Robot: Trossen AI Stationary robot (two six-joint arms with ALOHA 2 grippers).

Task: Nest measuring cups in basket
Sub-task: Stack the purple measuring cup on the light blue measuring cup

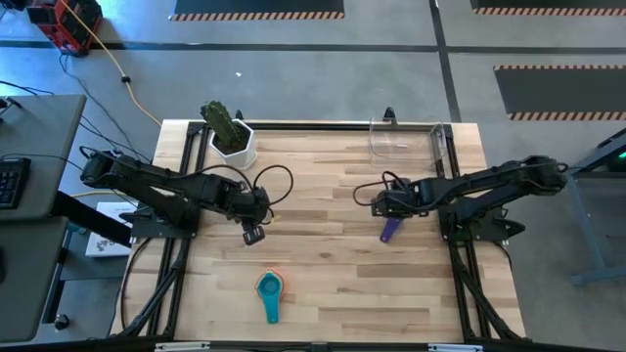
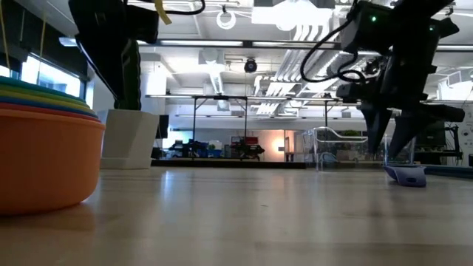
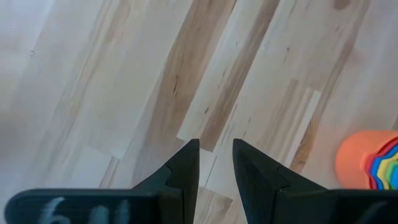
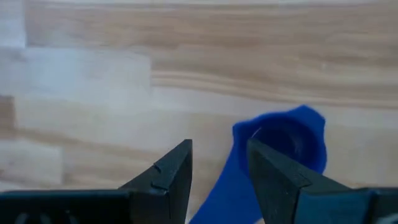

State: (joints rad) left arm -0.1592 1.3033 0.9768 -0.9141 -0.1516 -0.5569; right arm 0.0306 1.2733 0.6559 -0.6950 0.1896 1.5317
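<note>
Right hand [image 1: 383, 207] hovering with fingers parted over the purple measuring cup [image 1: 391, 229] lying on the tabletop [image 1: 333, 264], clear basket [image 1: 406, 139] sitting at the far edge, stacked cups [image 1: 269, 290] resting near the front, left hand [image 1: 256, 233] waiting open mid-table.

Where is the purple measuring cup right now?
In the high view the purple measuring cup lies on the table's right half, just below the right gripper, nearer than the clear basket.

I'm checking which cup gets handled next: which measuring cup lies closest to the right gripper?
The small purple plastic measuring cup, lying alone on the wooden table right beneath the right gripper. The other cups sit nested in a stack near the front edge.
</note>
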